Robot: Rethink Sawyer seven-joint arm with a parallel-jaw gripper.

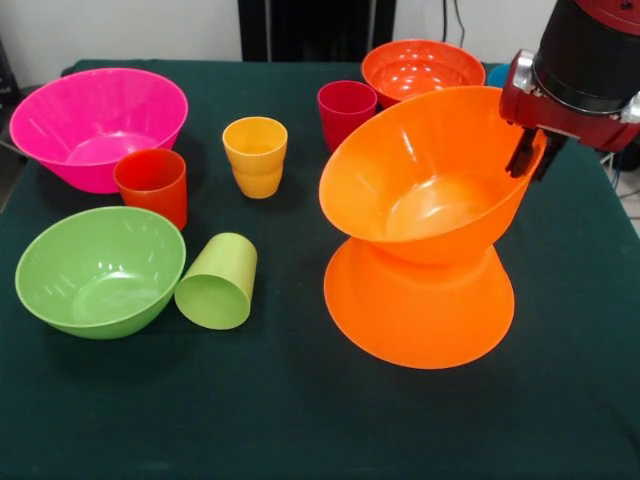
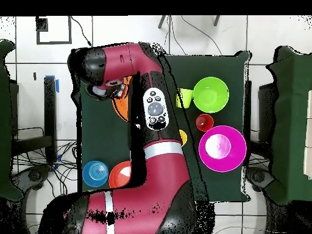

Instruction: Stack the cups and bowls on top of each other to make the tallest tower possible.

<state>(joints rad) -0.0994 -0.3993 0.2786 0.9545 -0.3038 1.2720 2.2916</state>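
Green cloth covers the bench (image 1: 300, 430); its six o'clock side lies bare. At three o'clock, the gripper (image 1: 530, 152) clamps the rim of the tilted orange bowl (image 1: 425, 180) atop an upturned orange bowl (image 1: 420, 310).

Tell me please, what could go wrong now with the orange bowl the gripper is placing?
1. The upper orange bowl sits tilted on the upturned lower orange bowl; if released like this, it may slide off.
2. The gripper grips only its rim, so a pull could tip both bowls.
3. A fall toward the lime green cup, lying on its side, could set it rolling.
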